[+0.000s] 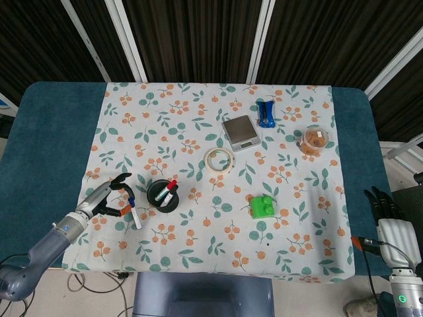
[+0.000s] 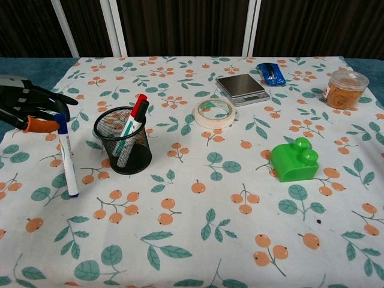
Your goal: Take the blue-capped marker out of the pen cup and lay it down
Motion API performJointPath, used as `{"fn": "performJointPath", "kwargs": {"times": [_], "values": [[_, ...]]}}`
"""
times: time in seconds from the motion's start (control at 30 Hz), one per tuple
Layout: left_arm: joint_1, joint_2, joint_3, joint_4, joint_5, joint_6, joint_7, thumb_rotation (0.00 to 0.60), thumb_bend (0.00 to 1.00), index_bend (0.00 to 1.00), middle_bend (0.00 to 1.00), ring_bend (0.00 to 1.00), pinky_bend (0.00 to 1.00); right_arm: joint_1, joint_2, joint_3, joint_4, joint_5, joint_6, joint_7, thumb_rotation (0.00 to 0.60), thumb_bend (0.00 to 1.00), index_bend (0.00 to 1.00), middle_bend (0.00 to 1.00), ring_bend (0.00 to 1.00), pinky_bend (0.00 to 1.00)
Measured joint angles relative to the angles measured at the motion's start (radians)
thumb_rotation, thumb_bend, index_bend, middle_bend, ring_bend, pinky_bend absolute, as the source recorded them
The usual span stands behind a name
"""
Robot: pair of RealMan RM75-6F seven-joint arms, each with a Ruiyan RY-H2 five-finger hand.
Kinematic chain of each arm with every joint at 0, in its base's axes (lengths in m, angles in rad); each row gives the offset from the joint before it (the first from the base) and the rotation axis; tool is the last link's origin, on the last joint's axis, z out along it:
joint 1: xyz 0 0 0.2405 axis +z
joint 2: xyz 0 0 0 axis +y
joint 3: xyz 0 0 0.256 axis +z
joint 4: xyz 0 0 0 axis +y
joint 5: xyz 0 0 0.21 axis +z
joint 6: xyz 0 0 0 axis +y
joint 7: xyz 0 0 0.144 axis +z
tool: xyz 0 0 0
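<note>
- Near the bench's left edge, the left robot hand [image 2: 27,108] pinches the blue-capped marker [image 2: 65,157] at its cap end, other fingers spread; the marker is out of the pen cup [image 2: 123,141] and slants down, its far tip at or just above the cloth, left of the cup.
- To finish well, I'd judge the hand should lower the cap end until the whole barrel lies flat, then open and lift away leftward, so the marker neither rolls nor knocks the cup.
- The cup holds a red-capped marker [image 2: 135,114] and, by the look of it, a black-capped one beside it; keep clear of both.
- The chest view shows the marker's tilt and the orange fingertip [image 2: 42,125] against the cap; whether the tip touches the cloth I cannot tell.
- The head view alone shows the left arm reaching in from the front-left corner.
- At the far right, only the head view shows the right robot hand [image 1: 383,206], off the bench's right edge, holding nothing, fingers straight and slightly parted.
</note>
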Motion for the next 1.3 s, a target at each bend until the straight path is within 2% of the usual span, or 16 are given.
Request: {"fn": "performJointPath", "kwargs": {"times": [0.2,0.4,0.6,0.7,0.8,0.93,1.03,1.13,1.3], "values": [[-0.006,0.007,-0.014,-0.014,-0.028,0.015,0.010,0.600,0.27,0.29,0.02,0.00,0.00,0.000,0.001,0.000,0.000,0.001,-0.001,0.002,0.600,0.13,0.07,0.00,0.05,0.17],[0.000,0.033,-0.046,-0.044,-0.028,0.082,0.028,0.600,0.24,0.22,0.02,0.00,0.00,0.000,0.001,-0.001,-0.001,0.002,-0.003,0.001,0.600,0.13,0.07,0.00,0.05,0.17],[0.023,0.055,-0.071,-0.084,-0.013,0.223,0.102,0.600,0.24,0.22,0.02,0.00,0.00,0.000,0.001,-0.001,-0.003,0.005,-0.004,0.000,0.600,0.13,0.07,0.00,0.05,0.17],[0.045,0.057,-0.068,-0.084,0.015,0.320,0.194,0.600,0.24,0.22,0.02,0.00,0.00,0.000,0.000,0.000,0.000,-0.003,0.002,0.007,0.600,0.13,0.07,0.00,0.05,0.17],[0.074,0.038,-0.056,-0.061,0.051,0.450,0.354,0.600,0.24,0.21,0.02,0.00,0.00,0.000,-0.001,-0.001,0.006,-0.008,0.004,0.011,0.600,0.13,0.07,0.00,0.05,0.17],[0.138,0.003,-0.018,-0.031,0.121,0.672,0.614,0.600,0.24,0.20,0.00,0.00,0.00,-0.001,-0.003,0.000,0.008,-0.008,0.007,0.007,0.600,0.13,0.07,0.00,0.05,0.17],[0.188,-0.002,0.026,-0.021,0.172,0.786,0.717,0.600,0.24,0.19,0.00,0.00,0.00,-0.001,-0.005,0.000,0.010,-0.007,0.009,0.003,0.600,0.13,0.07,0.00,0.04,0.17],[0.256,-0.002,0.088,-0.005,0.232,0.823,0.725,0.600,0.24,0.19,0.00,0.00,0.00,-0.001,-0.006,0.001,0.012,-0.012,0.014,0.003,0.600,0.13,0.07,0.00,0.04,0.17],[0.378,-0.008,0.183,0.044,0.311,0.897,0.641,0.600,0.24,0.18,0.00,0.00,0.00,-0.001,-0.010,0.002,0.025,-0.029,0.027,0.003,0.600,0.13,0.07,0.00,0.04,0.17]]}}
